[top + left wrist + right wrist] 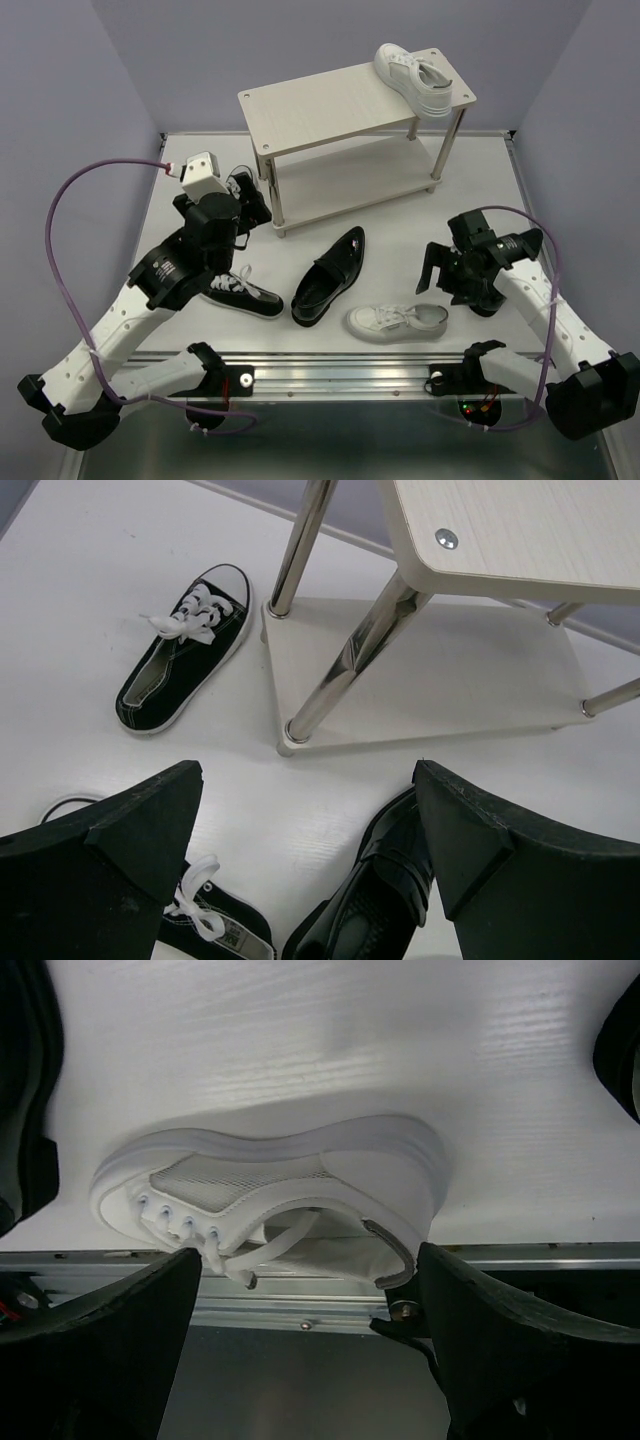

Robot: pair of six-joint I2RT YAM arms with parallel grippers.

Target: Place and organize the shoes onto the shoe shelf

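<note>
Two white sneakers (422, 80) (398, 320), two black canvas sneakers (243, 292) (180, 655), two loafers (330, 278).

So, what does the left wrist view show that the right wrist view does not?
Only the left wrist view: the two-tier shoe shelf of pale wood boards on silver legs, a black canvas sneaker with white laces beside its corner leg, a second black canvas sneaker and a glossy black leather loafer. Only the right wrist view: a white lace-up sneaker by the table's metal edge rail; dark shapes at that view's edges are unclear. Both: the white tabletop and an open gripper, the left gripper in one, the right gripper in the other.
</note>
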